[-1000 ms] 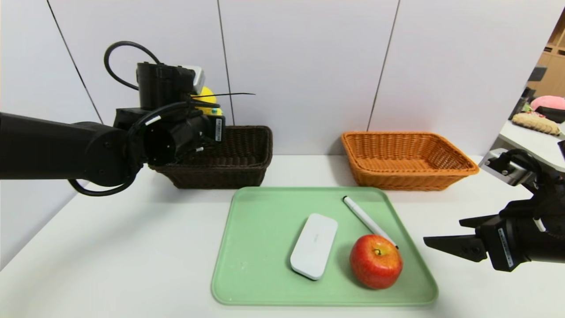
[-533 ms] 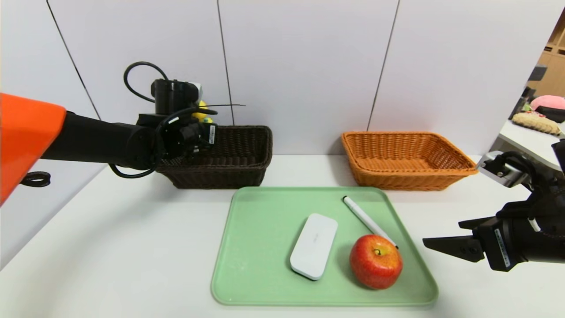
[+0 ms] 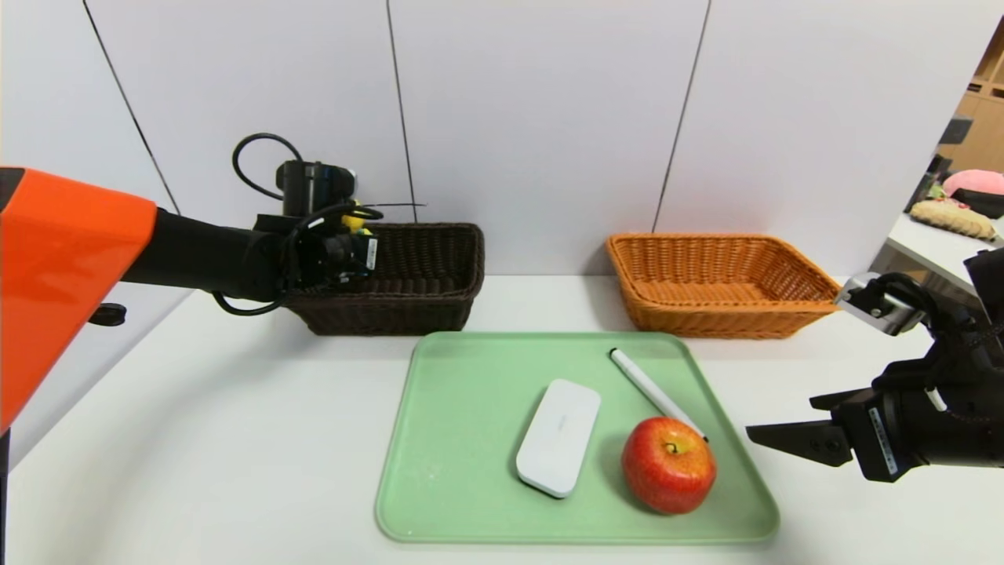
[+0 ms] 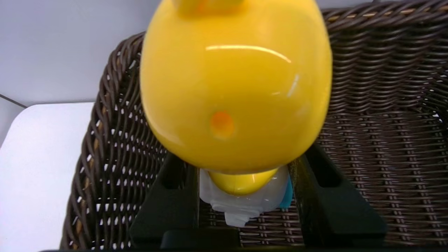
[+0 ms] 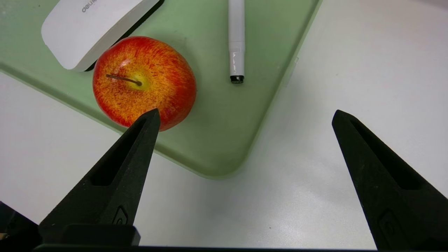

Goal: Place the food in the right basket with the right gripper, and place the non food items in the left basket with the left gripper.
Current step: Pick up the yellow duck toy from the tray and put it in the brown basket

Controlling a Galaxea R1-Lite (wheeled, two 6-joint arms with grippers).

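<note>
The green tray (image 3: 471,439) lies at the middle of the white table (image 3: 235,439) and serves as landmark. On the tray rest a white case (image 3: 558,436), a red apple (image 3: 669,464) just beside it on the right, and a white pen (image 3: 651,391) running from the tray's far right corner toward the apple. Beyond the tray's far left corner stands the dark basket (image 3: 423,275); beyond its far right corner, the orange basket (image 3: 722,284). The left claw (image 4: 241,189), clamped on a yellow toy (image 4: 234,87) with a whitish base, hangs over the dark basket's left part. The right claw (image 5: 245,119), fingers (image 5: 115,182) wide apart and holding nothing, hovers above the table just off the tray's near right corner, close to the apple.
</note>
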